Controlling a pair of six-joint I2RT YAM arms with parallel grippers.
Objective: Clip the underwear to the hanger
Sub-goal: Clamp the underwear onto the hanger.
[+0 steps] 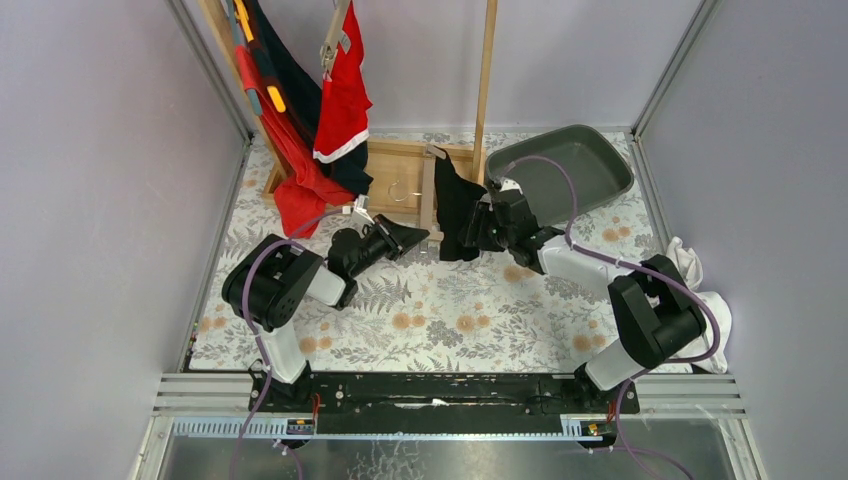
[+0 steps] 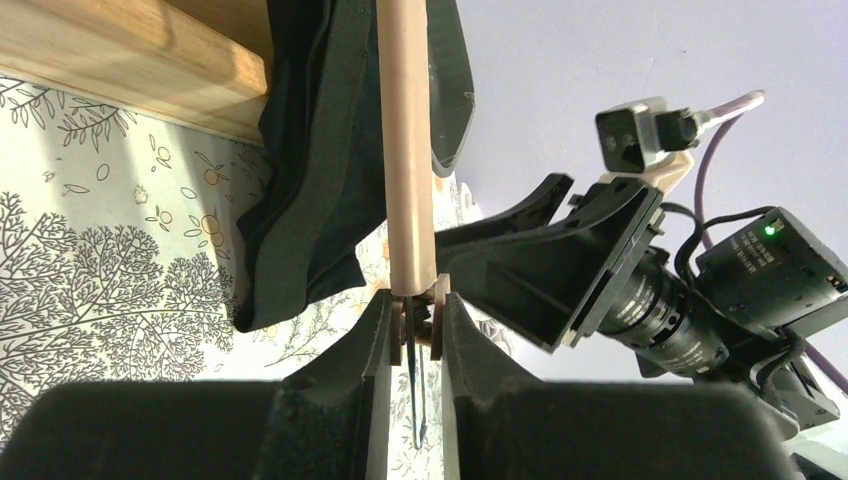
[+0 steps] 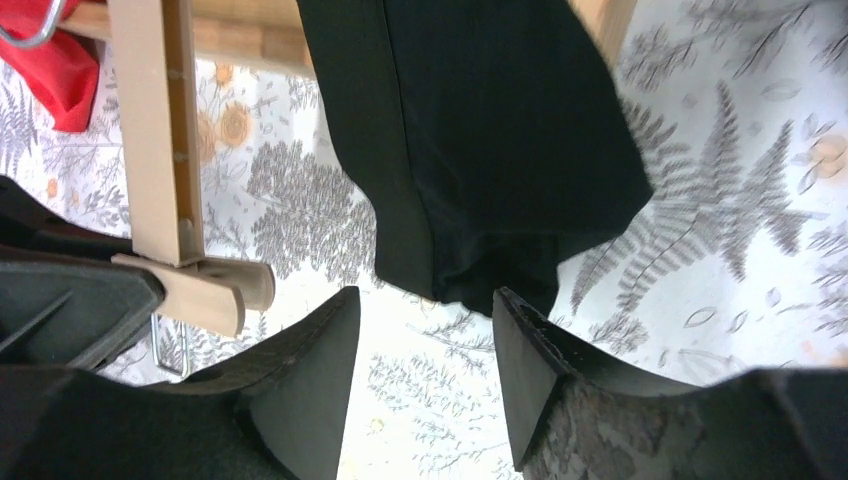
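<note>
Underwear (image 3: 480, 150), black, hangs off the wooden hanger (image 2: 405, 150) over the middle of the floral desk (image 1: 450, 320), just left of the grey tub (image 1: 570, 170). The left pincer (image 2: 412, 310) is clamped tight on the hanger's lower end. The right pincer (image 3: 425, 310) stands with jaws apart, the garment's lower hem dangling loose between its tips, not pinched. Red clothes (image 1: 340, 100) hang on the wooden rack (image 1: 487, 70) at the back left
</note>
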